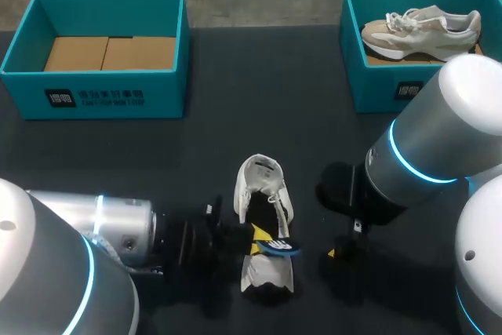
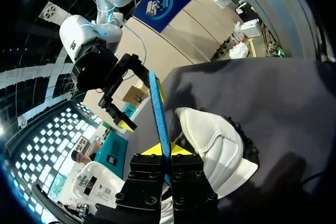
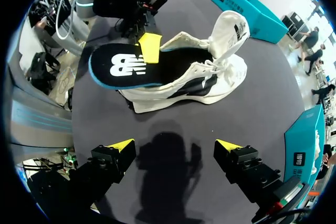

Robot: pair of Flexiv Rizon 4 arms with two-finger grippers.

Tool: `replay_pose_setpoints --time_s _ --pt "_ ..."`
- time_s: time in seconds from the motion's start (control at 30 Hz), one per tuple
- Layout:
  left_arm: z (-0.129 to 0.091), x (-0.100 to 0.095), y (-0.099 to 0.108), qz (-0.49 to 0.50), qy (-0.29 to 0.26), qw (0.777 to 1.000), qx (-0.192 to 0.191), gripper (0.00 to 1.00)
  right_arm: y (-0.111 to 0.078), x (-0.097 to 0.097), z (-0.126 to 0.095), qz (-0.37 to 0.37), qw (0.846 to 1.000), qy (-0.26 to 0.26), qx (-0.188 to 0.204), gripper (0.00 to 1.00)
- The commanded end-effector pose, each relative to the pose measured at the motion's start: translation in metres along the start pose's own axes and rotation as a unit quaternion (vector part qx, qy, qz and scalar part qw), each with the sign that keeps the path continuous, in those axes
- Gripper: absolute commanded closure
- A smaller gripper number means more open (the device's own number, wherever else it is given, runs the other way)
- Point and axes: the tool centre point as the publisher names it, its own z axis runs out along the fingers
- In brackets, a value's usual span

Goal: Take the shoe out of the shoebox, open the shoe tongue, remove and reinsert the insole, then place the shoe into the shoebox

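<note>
"White shoe (image 1: 263,194), centre frame: where does it lie?" the desk asks.

"On its sole on the dark table (image 1: 235,115), in the near middle, well clear of both boxes," the photographer answers. "The toe points to the far side and the heel to the near side. The tongue (image 1: 261,172) is pulled up and forward, so the mouth of the shoe gapes."

"And the insole?"

"The insole (image 3: 131,66) is black on top with a blue rim. It lies slanted over the heel opening. Its front end dips into the shoe under the laces, and its heel end sticks up over the back of the shoe."

"Who has hold of it?"

"The left gripper (image 2: 165,153), reaching in from the near left. Its jaws are clamped on the insole, one yellow-tipped finger pressed to each face. The left wrist view catches the insole edge-on between them."

"What about the right gripper?"

"The right gripper (image 3: 174,145) hangs above the table just to the right of the shoe, facing its side. Its jaws stand wide apart and it touches neither the shoe nor the insole."

"Anything at the back?"

"Two teal boxes on the far side, well apart. The left shoebox (image 1: 94,92) shows brown cardboard (image 1: 110,52) on its floor. The right shoebox (image 1: 384,88) holds a beige shoe (image 1: 423,27), toe to the left."
</note>
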Motion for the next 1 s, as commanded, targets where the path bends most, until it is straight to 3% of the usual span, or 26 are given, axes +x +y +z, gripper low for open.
replay_pose_setpoints --time_s 0.03,0.23,0.43,0.5,0.6,1.0 --pt "0.004 0.0 0.006 0.002 -0.002 1.0 -0.012 1.0 0.0 0.001 0.002 0.0 1.0 -0.001 -0.001 0.0" --pt "0.003 -0.002 0.012 0.003 -0.009 1.0 -0.027 1.0 0.0 0.001 0.002 0.0 1.0 -0.001 -0.001 0.0" --pt "0.001 -0.006 0.005 -0.022 -0.01 1.0 -0.011 1.0 0.0 0.001 0.002 0.0 1.0 -0.001 -0.001 0.0" --pt "0.001 -0.006 0.002 -0.023 -0.01 1.0 -0.009 0.75 0.0 0.001 0.002 0.0 1.0 -0.001 -0.001 0.0" --pt "0.002 -0.006 0.0 -0.029 -0.008 1.0 -0.005 0.56 0.0 0.001 0.002 0.0 1.0 -0.001 -0.001 0.0" --pt "0.009 -0.013 -0.012 -0.044 -0.006 0.999 0.0 0.59 0.0 0.001 0.002 0.0 1.0 -0.001 -0.001 0.0"
